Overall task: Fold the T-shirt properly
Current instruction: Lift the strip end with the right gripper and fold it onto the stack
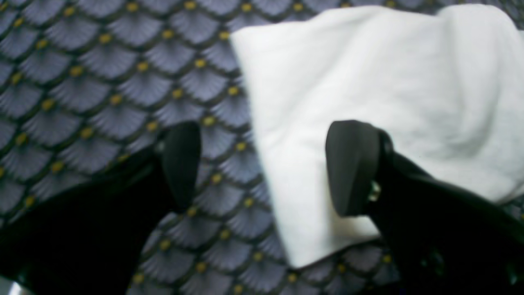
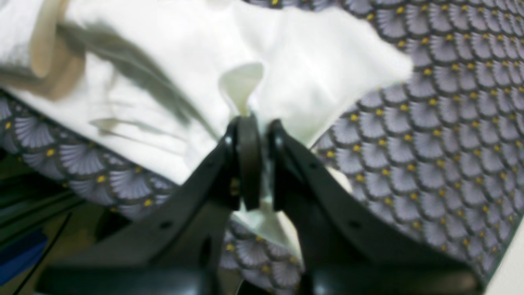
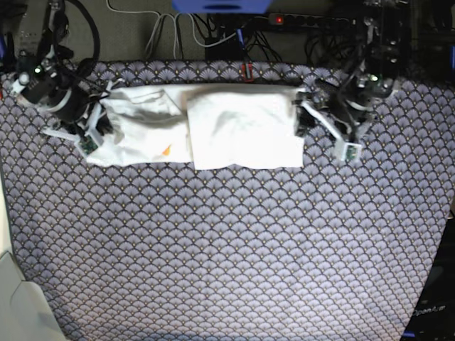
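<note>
Right gripper [image 2: 257, 164] clamped on T-shirt [image 3: 206, 128] edge; left gripper [image 1: 262, 168] apart, empty.
Shirt lies half-folded, far side of bench [image 3: 227, 249]. Risk: one-sided pull skews or undoes the fold.

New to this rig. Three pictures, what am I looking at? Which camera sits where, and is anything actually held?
It is a robot with two arms working at a table under a patterned cloth. The base view looks down from overhead; the other two come from cameras on each wrist, looking past the gripper. A white T-shirt, already folded into a long band, lies across the far side of the table. Sides are mirrored overhead: the right gripper appears on the picture's left, the left gripper on its right. In the right wrist view the right gripper is shut on a pinch of the shirt's fabric. In the left wrist view the left gripper stands open over the shirt's edge, holding nothing.
</note>
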You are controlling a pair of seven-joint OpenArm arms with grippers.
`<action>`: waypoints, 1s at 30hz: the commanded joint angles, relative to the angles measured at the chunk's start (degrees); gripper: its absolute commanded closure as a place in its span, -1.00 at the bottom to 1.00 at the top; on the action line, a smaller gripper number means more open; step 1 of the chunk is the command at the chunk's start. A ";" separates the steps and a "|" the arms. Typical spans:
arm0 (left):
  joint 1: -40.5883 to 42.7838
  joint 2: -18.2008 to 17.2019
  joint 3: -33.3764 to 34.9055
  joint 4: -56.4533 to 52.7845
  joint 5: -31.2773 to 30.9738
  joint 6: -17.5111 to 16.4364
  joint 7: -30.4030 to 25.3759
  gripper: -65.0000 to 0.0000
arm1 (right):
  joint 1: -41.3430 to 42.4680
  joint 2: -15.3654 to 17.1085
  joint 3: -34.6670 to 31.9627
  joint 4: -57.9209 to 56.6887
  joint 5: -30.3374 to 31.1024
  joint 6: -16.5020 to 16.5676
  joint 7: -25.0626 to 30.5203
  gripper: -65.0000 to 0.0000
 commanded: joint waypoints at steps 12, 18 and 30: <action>2.63 -0.40 -11.30 0.97 -0.16 -0.20 -1.26 -0.44 | 6.47 -6.98 -9.20 1.01 1.11 0.19 -2.75 1.00; 4.30 -0.40 -12.53 1.06 -0.24 -0.20 -1.61 -0.44 | 11.92 -11.29 -13.33 0.92 1.11 0.19 -7.94 1.00; 4.48 -0.40 -12.53 1.06 -0.24 -0.20 -1.69 -0.44 | 13.50 -16.30 -22.65 -1.10 1.02 -2.41 -7.76 1.00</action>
